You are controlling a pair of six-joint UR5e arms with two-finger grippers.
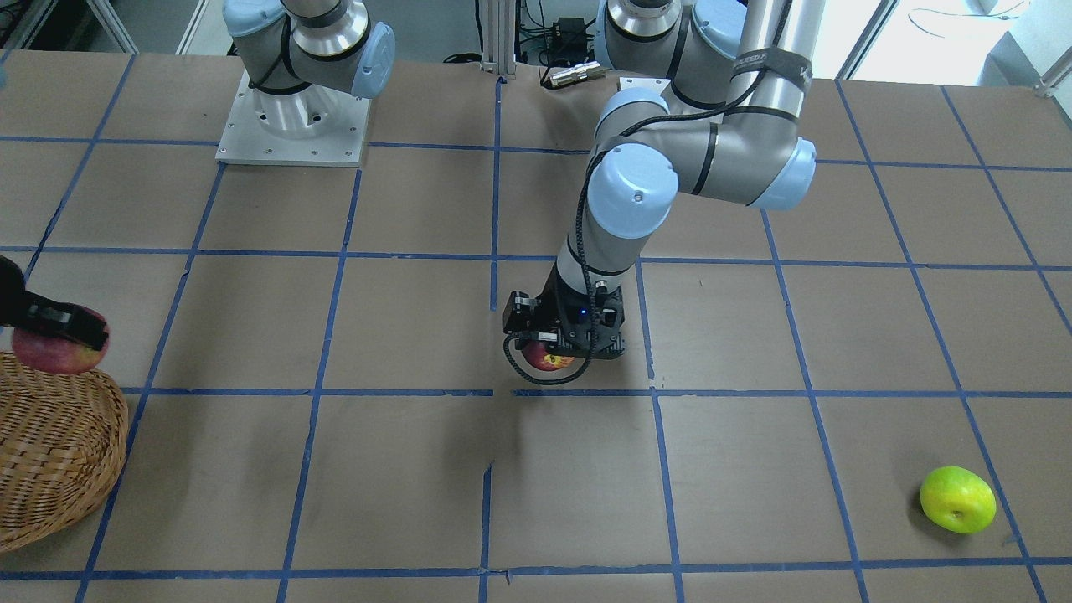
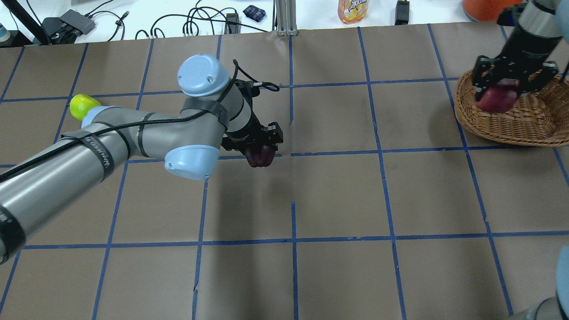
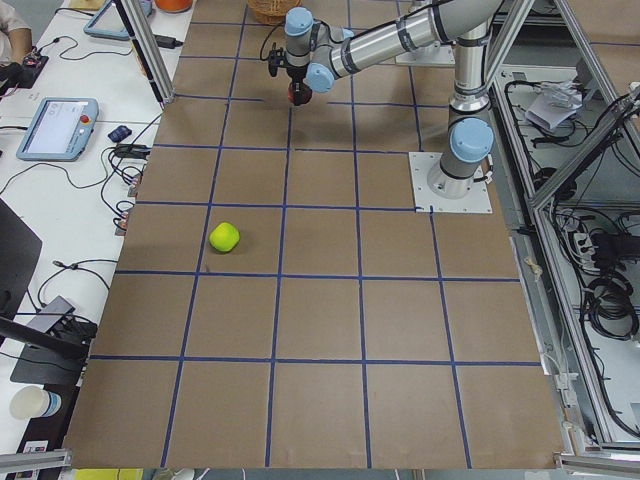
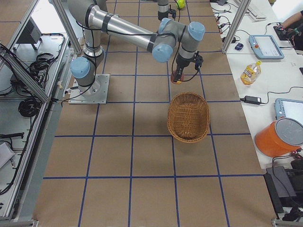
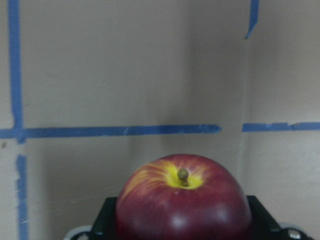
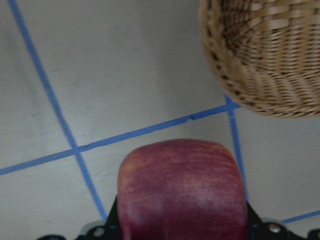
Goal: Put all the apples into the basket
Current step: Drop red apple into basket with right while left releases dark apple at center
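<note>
Front view: left gripper (image 1: 559, 353) clamped on maroon apple (image 1: 546, 362), mid-table. Right gripper (image 1: 63, 333) clamped on pinkish-red apple (image 1: 52, 355), just beside basket (image 1: 50, 456) rim. Yellow-green apple (image 1: 957, 499) lies alone on table (image 1: 402, 335), well apart.
Overhead: both jaws snug against apples.
Right wrist view: pinkish-red apple outside basket.

Silver-grey arms (image 2: 133, 138), pale blue joint caps (image 2: 203, 75), black cable (image 2: 255, 83) strapped along one

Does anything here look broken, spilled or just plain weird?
Nothing spilled or damaged. Each gripper is shut on an apple: the right gripper has the pinkish-red apple beside the basket, the left gripper the maroon apple mid-table. The yellow-green apple lies alone far off. Only the blue tape grid has small gaps.
</note>
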